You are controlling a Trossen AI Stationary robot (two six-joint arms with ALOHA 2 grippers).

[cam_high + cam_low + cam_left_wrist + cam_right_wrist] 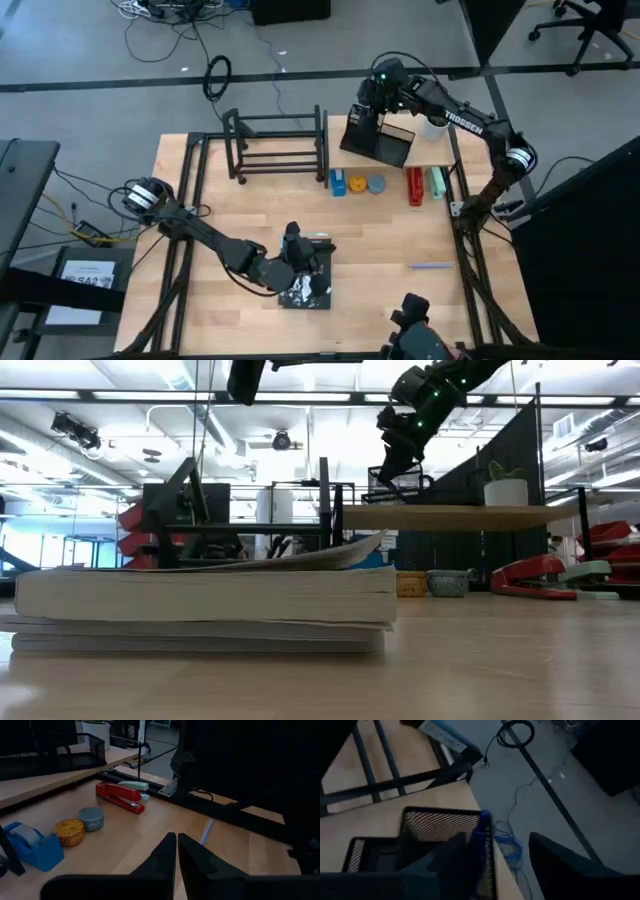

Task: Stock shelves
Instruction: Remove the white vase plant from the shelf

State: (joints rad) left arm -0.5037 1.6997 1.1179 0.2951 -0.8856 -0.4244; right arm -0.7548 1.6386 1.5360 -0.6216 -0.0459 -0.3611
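The right end effector (pixel 372 112), fingers spread, hovers over the mesh organizer (pixel 380 135) on the wooden plank shelf (pixel 428 152) at the desk's (pixel 400 240) far right. The black tube rack (pixel 278 142) runs lengthwise along the far edge. The left end effector (pixel 292 238), fingers pressed together, hangs above a book (pixel 305 290)

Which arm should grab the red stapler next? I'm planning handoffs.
Probably the right. The red stapler lies just in front of the wooden shelf, close to the right gripper at the mesh organizer; the left gripper is over the books.
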